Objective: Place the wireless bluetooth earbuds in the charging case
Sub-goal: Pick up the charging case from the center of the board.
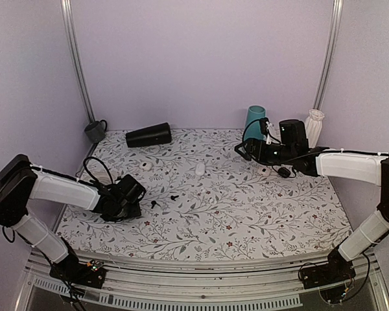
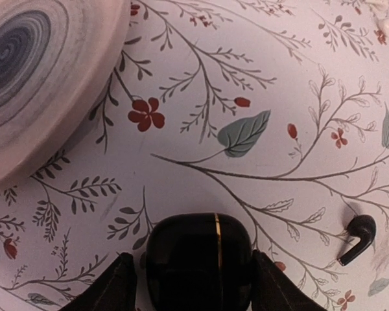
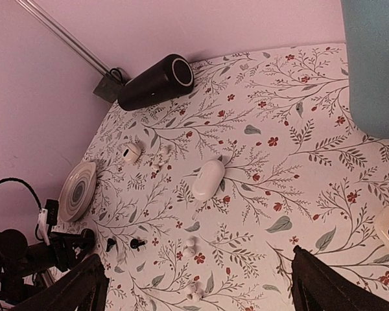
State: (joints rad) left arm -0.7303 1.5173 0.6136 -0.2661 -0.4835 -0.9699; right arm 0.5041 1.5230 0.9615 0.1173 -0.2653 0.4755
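Observation:
In the left wrist view the black charging case [image 2: 181, 241], with a thin gold line, lies on the floral cloth between my left gripper [image 2: 192, 259] fingers. The right finger [image 2: 269, 278] touches its side; the left finger [image 2: 117, 282] stands a sliver off. One black earbud [image 2: 360, 238] lies just right of it. From above, the left gripper [image 1: 137, 201] hides the case, with two earbuds [image 1: 155, 203] [image 1: 174, 196] to its right. My right gripper [image 3: 207, 295] hovers high at the back right [image 1: 247, 150], wide open and empty.
A ringed disc [image 2: 39, 71] lies close beyond the left gripper. A white oval case [image 1: 200, 169], another white case [image 1: 144, 166] and white earbuds [image 3: 190, 245] lie mid-table. At the back stand a black cylinder [image 1: 149, 135], grey mug [image 1: 95, 131], teal cup [image 1: 254, 118] and white vase [image 1: 315, 126].

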